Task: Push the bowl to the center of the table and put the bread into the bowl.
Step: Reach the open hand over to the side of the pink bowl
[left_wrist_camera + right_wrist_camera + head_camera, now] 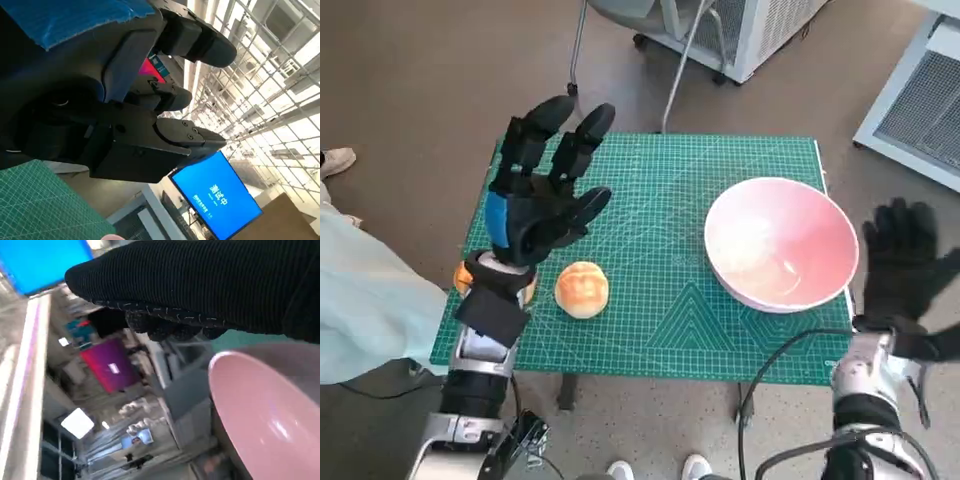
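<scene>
A pink bowl (782, 243) stands on the right part of the green mat (660, 310), close to the table's right edge. Its rim also shows in the right wrist view, bowl (265, 420). A round golden bread roll (582, 289) lies on the mat's left front. My left hand (542, 180) is raised above the mat's left side, fingers spread, holding nothing; its black fingers (195, 42) point up toward the ceiling. My right hand (902, 260) is lifted just right of the bowl, fingers apart, empty and apart from the rim. The glove (200, 285) fills the right wrist view's upper part.
An orange object (464, 277) peeks out behind my left forearm at the mat's left edge. A person's pale sleeve (365, 300) is at the far left. White cabinets (920, 90) and metal legs (680, 70) stand beyond the table. Cables (790, 360) hang by my right arm.
</scene>
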`<act>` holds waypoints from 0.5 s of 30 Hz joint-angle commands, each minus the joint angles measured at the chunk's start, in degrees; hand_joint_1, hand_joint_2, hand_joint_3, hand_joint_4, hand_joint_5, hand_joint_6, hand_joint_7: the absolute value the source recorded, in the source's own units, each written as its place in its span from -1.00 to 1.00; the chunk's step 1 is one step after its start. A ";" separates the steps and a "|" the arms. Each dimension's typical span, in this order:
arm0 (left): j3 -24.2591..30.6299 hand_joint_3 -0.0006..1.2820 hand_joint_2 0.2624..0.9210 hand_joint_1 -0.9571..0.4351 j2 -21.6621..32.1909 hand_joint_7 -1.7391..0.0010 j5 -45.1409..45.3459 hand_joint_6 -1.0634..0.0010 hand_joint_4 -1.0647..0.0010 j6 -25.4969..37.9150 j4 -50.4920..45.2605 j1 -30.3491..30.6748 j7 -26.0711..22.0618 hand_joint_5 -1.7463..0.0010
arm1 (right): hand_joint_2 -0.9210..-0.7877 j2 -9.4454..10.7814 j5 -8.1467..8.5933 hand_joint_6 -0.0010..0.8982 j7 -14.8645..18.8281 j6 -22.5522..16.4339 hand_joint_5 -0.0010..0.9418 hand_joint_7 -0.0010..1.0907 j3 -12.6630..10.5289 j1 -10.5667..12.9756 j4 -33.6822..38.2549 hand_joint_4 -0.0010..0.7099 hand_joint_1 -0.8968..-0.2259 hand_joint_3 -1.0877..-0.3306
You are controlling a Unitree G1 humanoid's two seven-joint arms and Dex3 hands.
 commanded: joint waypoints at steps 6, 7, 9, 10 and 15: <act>1.43 -0.66 1.00 0.22 1.30 0.08 -0.98 0.65 0.39 4.52 -7.21 3.89 -0.29 0.65 | -0.44 3.02 -2.50 -0.18 -2.70 3.63 -0.99 0.07 0.78 -3.70 3.79 0.28 0.83 0.19; 1.50 -0.66 1.00 0.22 1.34 0.06 -0.96 0.66 0.42 4.91 -7.80 4.18 -0.24 0.62 | -0.49 3.28 -2.53 -0.18 -2.70 3.79 -0.99 0.06 0.77 -3.99 3.86 0.25 0.82 0.19; 1.74 -0.66 1.00 0.23 1.48 0.03 -0.83 0.69 0.47 5.87 -9.30 4.92 -0.07 0.56 | -0.66 3.79 -2.03 -0.19 -2.10 4.86 -0.99 0.09 0.34 -4.80 4.17 0.22 0.81 0.23; 1.88 -0.66 1.00 0.23 1.57 0.01 -0.62 0.70 0.50 6.38 -10.10 5.32 0.11 0.52 | -0.77 4.03 -1.88 -0.21 -1.91 5.38 -0.99 0.11 0.20 -5.27 4.30 0.21 0.79 0.26; 2.59 -0.65 1.00 0.24 1.94 -0.05 -0.05 0.74 0.63 8.86 -14.44 7.48 0.58 0.36 | -0.94 5.40 -2.15 -0.29 -2.41 6.51 -1.00 0.23 0.25 -7.06 4.57 0.16 0.78 0.30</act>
